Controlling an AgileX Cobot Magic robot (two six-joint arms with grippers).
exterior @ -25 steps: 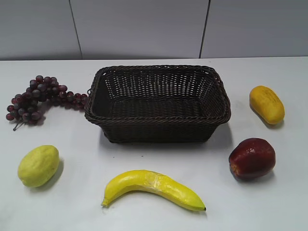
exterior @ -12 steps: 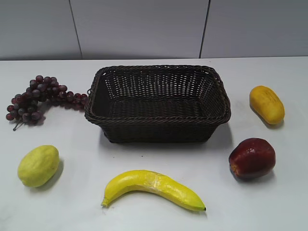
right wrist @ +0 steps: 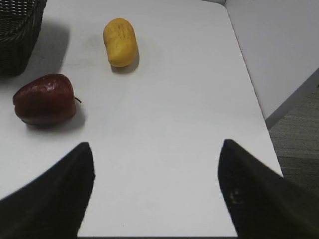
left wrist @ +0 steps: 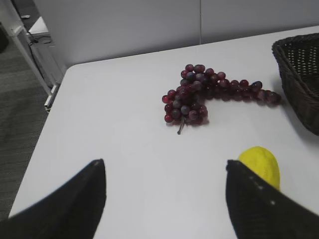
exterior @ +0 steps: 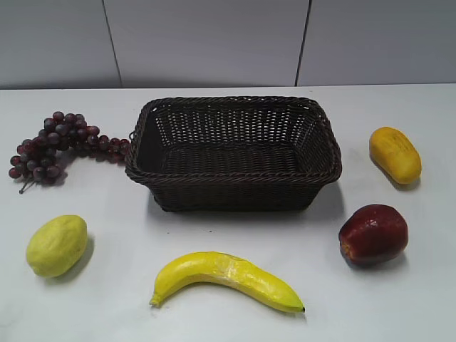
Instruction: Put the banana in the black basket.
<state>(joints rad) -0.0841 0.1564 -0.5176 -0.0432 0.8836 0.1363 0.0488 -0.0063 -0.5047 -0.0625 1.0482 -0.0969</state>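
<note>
- Even, bright overhead light; soft short shadows beside the dark red apple (exterior: 372,234) on the white table (exterior: 399,299).
- Near black claw fingers (left wrist: 65,204) blurred.

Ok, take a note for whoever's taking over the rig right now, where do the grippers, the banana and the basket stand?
Left gripper: open, empty, over bare table near the grapes and the yellow-green fruit.
Right gripper: open, empty, over bare table near the red apple and the orange-yellow fruit.
Banana: lying on the table in front of the black basket, untouched.
Basket: nothing inside.
Done: nothing.
Left: grasp the banana, lift it, place it in the basket.
</note>
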